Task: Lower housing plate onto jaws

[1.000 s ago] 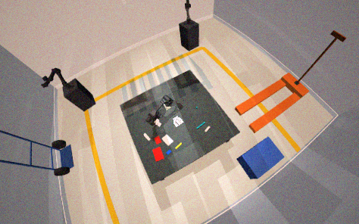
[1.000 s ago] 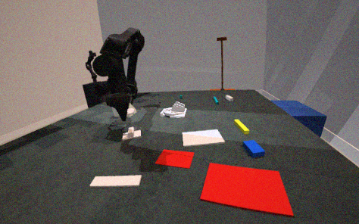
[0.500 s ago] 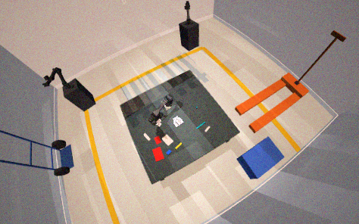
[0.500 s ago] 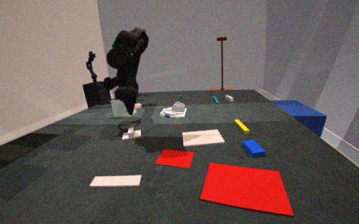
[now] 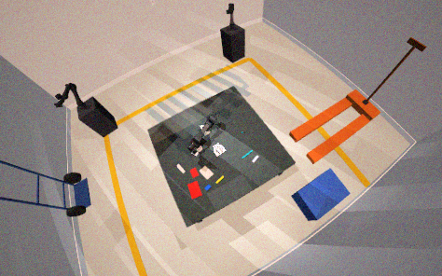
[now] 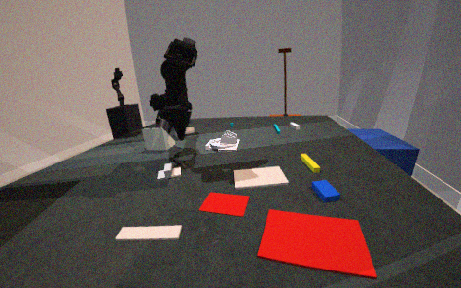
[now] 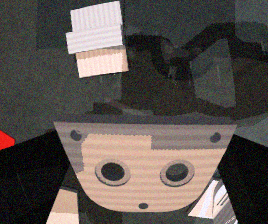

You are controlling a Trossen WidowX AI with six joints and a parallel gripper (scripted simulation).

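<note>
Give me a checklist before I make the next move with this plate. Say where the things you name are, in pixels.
1. Plate [image 6: 156,139] [image 7: 142,192] gripped between the fingers of the gripper [image 5: 196,147] [image 6: 172,134] [image 7: 145,136]: ok.
2. Plate raised clear of the small white stepped block [image 6: 169,173] [image 7: 96,41]: ok.
3. Plate lined up over the white assembly [image 5: 218,149] [image 6: 223,144] [image 7: 209,201]: not ok, it hangs off to one side.
4. Both round holes in the plate unobstructed by the fingers: ok.
5. Jaws seated on their pins: cannot tell, too small to make out.
6. Plate level for lowering: cannot tell.
</note>
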